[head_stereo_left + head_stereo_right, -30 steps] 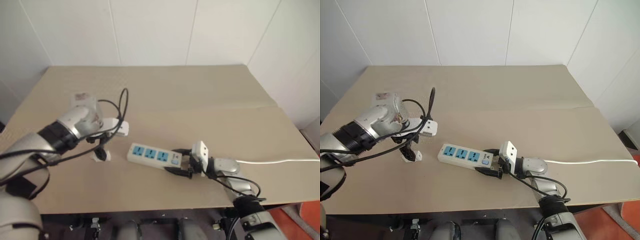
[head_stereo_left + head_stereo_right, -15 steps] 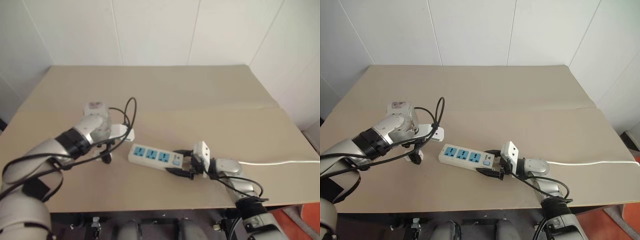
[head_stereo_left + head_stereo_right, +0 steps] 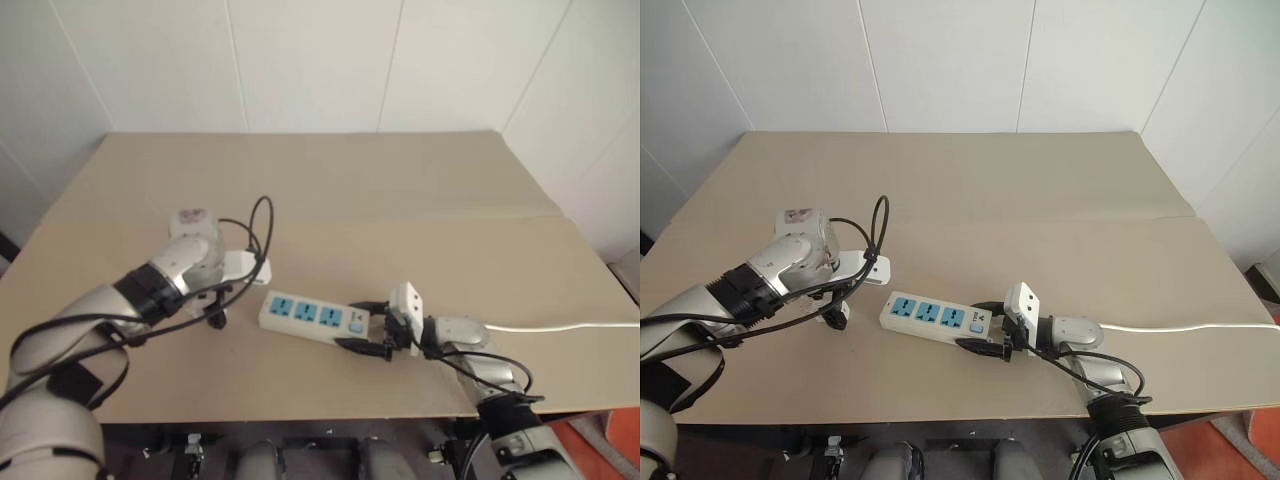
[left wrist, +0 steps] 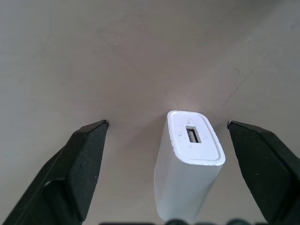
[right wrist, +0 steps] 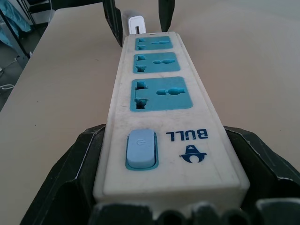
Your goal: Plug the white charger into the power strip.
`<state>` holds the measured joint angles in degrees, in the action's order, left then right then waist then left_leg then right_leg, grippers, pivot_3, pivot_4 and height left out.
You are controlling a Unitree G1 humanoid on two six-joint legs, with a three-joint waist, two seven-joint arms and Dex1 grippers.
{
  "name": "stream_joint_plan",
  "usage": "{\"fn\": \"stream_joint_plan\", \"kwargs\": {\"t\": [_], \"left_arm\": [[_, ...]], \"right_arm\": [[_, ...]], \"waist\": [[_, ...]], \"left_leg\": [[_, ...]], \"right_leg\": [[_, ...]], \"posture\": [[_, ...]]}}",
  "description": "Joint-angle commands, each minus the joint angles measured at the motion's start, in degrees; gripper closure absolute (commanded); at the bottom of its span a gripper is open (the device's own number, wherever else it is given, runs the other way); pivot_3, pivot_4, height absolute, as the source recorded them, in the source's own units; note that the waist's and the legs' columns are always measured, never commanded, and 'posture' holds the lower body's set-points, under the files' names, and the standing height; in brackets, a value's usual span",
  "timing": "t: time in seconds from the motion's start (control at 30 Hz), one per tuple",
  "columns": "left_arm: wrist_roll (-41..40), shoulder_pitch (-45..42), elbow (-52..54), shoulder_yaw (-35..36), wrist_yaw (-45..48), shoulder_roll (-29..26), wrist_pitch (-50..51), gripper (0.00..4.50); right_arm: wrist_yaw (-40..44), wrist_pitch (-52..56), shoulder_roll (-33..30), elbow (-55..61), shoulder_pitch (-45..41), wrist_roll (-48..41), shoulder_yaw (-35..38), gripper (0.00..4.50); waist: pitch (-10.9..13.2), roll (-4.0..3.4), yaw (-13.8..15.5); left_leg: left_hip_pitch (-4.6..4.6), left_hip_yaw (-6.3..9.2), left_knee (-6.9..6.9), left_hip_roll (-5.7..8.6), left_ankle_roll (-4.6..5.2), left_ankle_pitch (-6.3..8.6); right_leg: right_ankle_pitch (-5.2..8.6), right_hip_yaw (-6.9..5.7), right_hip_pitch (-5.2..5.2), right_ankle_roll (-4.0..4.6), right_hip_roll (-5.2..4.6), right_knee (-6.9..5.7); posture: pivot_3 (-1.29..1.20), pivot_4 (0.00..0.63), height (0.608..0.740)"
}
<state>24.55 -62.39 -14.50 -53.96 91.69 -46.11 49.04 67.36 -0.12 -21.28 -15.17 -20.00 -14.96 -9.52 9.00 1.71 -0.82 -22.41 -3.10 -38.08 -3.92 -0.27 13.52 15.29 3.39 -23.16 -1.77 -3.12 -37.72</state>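
On a tan worktop point(image 3: 400, 190), the left hand point(image 4: 164, 140) points down, fingers wide on either side of the white charger point(image 4: 190, 164) without touching. The right hand point(image 5: 164, 187) grips the power strip point(image 5: 161, 117) at its switch end.

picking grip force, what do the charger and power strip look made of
White charger: looks like smooth hard plastic, faintly glossy, with rounded moulded edges. Power strip: matt off-white moulded plastic, slightly grubby, with blue plastic socket faces and switch. Both probably rigid; this is judged by look alone.
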Motion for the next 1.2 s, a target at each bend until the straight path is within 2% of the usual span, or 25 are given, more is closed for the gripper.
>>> {"fn": "stream_joint_plan", "kwargs": {"t": [0.03,0.17,0.27,0.37,0.5,0.67,0.83,1.03,1.1,1.2], "left_arm": [[-1.51,0.74,-0.11,0.06,0.81,0.33,-0.02,1.38],[-1.27,-0.06,-1.53,0.4,0.81,0.7,-0.78,2.45],[-1.4,-0.36,-2.06,0.72,0.81,0.92,-0.81,3.41],[-1.24,-0.83,-2.55,2.44,0.54,1.47,-0.61,3.47],[-4.47,-3.25,-4.6,10.76,-2.34,4.25,-1.34,3.47],[-15.86,-1.27,-1.38,32.4,-15.36,8.98,-10.4,3.47],[-27.0,3.14,5.32,45.47,-19.06,12.79,-14.43,3.47],[-37.99,12.64,13.66,54.76,-25.31,19.35,-17.2,3.47],[-42.86,14.06,15.66,54.84,-22.73,19.54,-12.96,3.47],[-44.14,19.26,19.71,52.52,-21.24,20.04,-19.72,3.47]], "right_arm": [[0.73,1.66,-0.76,-0.63,0.65,0.67,-1.29,1.08],[0.56,1.39,-0.56,-1.07,0.37,0.82,-1.29,1.08],[0.41,1.19,-0.31,-1.44,0.16,0.93,-1.37,1.08],[0.34,0.97,0.01,-1.72,0.02,1.01,-1.53,1.08],[0.76,0.53,0.31,-2.37,-0.34,1.27,-2.02,1.08],[1.72,-0.52,0.69,-3.85,-1.18,1.91,-2.85,1.08],[1.82,-2.09,1.59,-5.97,-2.34,2.56,-3.62,1.08],[2.24,-4.54,2.47,-8.44,-3.43,3.67,-4.45,1.08],[2.28,-5.27,2.66,-9.77,-4.19,4.07,-4.45,1.08],[2.74,-6.01,2.57,-11.59,-5.33,4.58,-4.43,1.08]], "waist": [[0.0,0.0,-0.01],[0.0,0.0,-0.02],[0.0,0.0,-0.06],[0.0,0.0,-0.05],[0.01,0.01,-0.02],[0.03,0.05,-0.66],[0.02,0.04,-1.78],[0.02,0.06,-1.86],[0.02,0.05,-2.02],[0.0,0.04,-2.37]], "left_leg": [[0.0,-0.01,0.0,0.0,0.0,0.0],[0.0,-0.02,0.0,0.0,0.0,0.0],[0.0,-0.03,0.0,0.0,0.0,0.0],[0.0,-0.04,0.0,0.0,0.01,0.0],[0.0,-0.03,-0.01,0.01,0.0,0.0],[-0.03,-0.01,-0.03,-0.01,0.01,0.0],[-0.01,-0.04,-0.02,-0.01,0.01,0.01],[0.17,-0.09,-0.06,0.0,0.0,0.0],[0.17,-0.08,-0.14,0.0,0.0,0.0],[0.24,-0.08,-0.16,0.0,0.0,0.0]], "right_leg": [[0.0,0.01,0.0,0.0,0.0,0.01],[0.0,0.03,0.0,-0.01,0.0,0.02],[0.0,0.03,0.0,-0.01,0.0,0.02],[0.0,0.04,-0.01,-0.01,0.0,0.01],[0.0,0.04,-0.01,-0.01,0.0,-0.02],[0.0,0.06,-0.05,0.0,0.0,-0.02],[0.0,0.14,-0.04,0.0,-0.01,-0.06],[-0.01,0.24,0.01,-0.01,0.01,-0.31],[-0.01,0.25,0.01,0.0,0.02,-0.35],[-0.01,0.28,0.07,0.0,0.04,-0.37]], "posture": [[0.0,0.15,0.74],[0.0,0.15,0.74],[0.0,0.15,0.74],[0.0,0.15,0.74],[0.0,0.15,0.74],[0.0,0.15,0.74],[0.0,0.15,0.74],[0.0,0.15,0.74],[0.0,0.15,0.74],[0.0,0.15,0.74]]}}
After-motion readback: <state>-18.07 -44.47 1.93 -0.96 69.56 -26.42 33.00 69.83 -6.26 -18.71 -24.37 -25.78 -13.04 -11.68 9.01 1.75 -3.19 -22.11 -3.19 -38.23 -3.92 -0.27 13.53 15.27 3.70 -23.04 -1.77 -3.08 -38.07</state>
